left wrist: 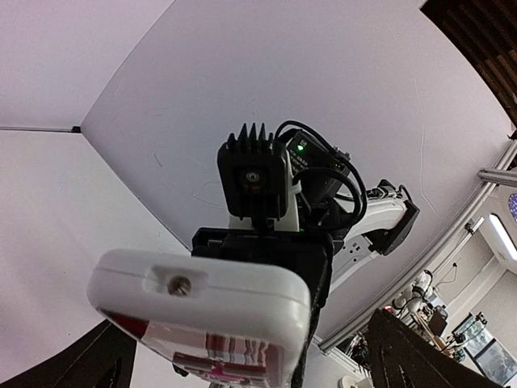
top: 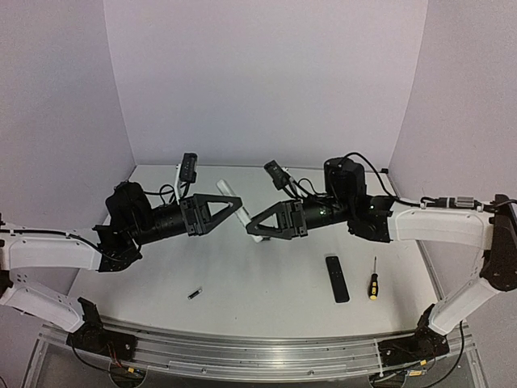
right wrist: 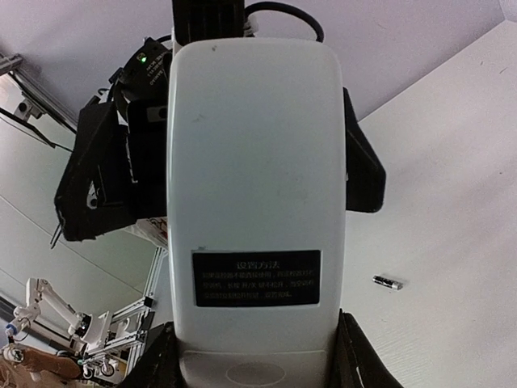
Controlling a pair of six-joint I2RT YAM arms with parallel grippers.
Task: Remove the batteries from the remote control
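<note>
The white remote control (top: 227, 188) hangs in mid-air over the middle of the table, between the two arms. My right gripper (right wrist: 258, 356) is shut on its lower end, and its back with a black label (right wrist: 256, 278) faces the right wrist camera. My left gripper (left wrist: 254, 356) is open, its dark fingers (left wrist: 404, 352) standing wide on either side of the remote's other end (left wrist: 210, 295), which carries a small infrared emitter. One of the batteries (top: 195, 293) lies loose on the table near the left front, and it also shows as a battery (right wrist: 388, 282) in the right wrist view.
A flat black rectangular piece (top: 337, 278) lies on the table at the right front. Beside it is a yellow-and-black-handled screwdriver (top: 373, 283). White walls close the table on three sides, and a metal rail (top: 258, 356) runs along the near edge.
</note>
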